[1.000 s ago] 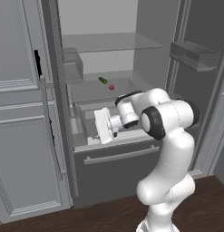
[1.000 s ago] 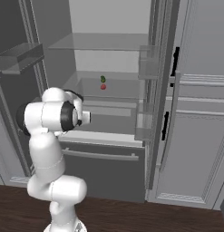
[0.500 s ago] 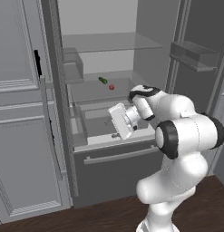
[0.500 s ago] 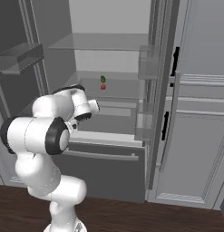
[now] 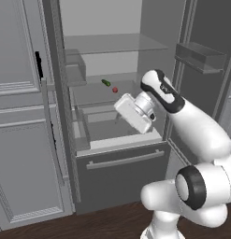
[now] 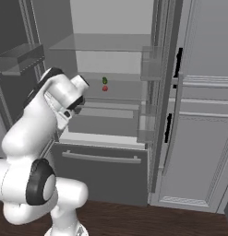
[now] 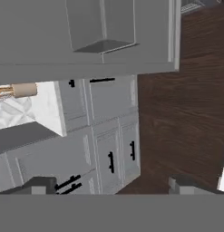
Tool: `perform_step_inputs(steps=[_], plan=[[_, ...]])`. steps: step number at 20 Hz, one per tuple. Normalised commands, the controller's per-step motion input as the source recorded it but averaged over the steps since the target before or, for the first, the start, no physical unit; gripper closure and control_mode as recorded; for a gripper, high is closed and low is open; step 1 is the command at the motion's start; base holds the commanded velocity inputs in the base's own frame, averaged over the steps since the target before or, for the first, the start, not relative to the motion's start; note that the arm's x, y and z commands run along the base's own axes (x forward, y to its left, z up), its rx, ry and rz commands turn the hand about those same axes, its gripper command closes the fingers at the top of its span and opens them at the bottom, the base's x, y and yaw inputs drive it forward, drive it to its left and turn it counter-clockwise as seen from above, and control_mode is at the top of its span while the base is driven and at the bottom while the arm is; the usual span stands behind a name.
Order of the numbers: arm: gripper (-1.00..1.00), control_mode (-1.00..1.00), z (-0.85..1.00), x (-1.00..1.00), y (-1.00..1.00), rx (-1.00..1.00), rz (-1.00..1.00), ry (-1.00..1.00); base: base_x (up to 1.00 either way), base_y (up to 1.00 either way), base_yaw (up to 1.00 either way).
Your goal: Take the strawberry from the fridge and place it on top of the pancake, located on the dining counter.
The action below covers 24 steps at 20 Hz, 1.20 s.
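Fridge (image 5: 112,154) open, strawberry (image 5: 115,89) on a glass shelf (image 5: 93,95) just beside a small green item (image 5: 106,82). Gripper (image 7: 111,186) spread wide, holding nothing.

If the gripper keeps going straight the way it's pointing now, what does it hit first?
Probably the light grey panelled cabinets with black handles near the dark wood floor, centred in the hand view. The open gripper is not aimed at the tiny red strawberry. Depth is unclear.

Home kitchen. Tall dark fridge (image 5: 121,168) w/ both doors open, glass shelves (image 5: 112,44) inside & bottom drawer w/ bar handle. Grey panelled cabinets (image 6: 198,138) w/ black handles on left & right, dark wood floor (image 6: 157,221), white marble bench (image 7: 27,111).
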Motion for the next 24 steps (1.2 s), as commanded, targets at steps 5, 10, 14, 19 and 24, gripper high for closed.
perform_step_inputs(steps=[5, 10, 14, 19, 24], plan=[[-1.00, -1.00, 0.20, -0.30, -0.69, -0.44, 0.20, -0.16, 0.00, 0.00, 0.00], [-1.00, -1.00, -0.34, -0.03, -0.68, -0.46, 0.33, -0.12, 0.00, 0.00, 0.00], [-1.00, -1.00, -0.54, -0.02, -0.54, -0.19, 0.11, -0.22, 0.00, 0.00, 0.00], [-1.00, -1.00, -0.57, -0.39, -0.55, -0.01, 0.03, -0.49, 0.00, 0.00, 0.00], [-1.00, -1.00, -0.03, -0.51, -0.31, -0.07, 0.00, -0.42, 0.00, 0.00, 0.00]])
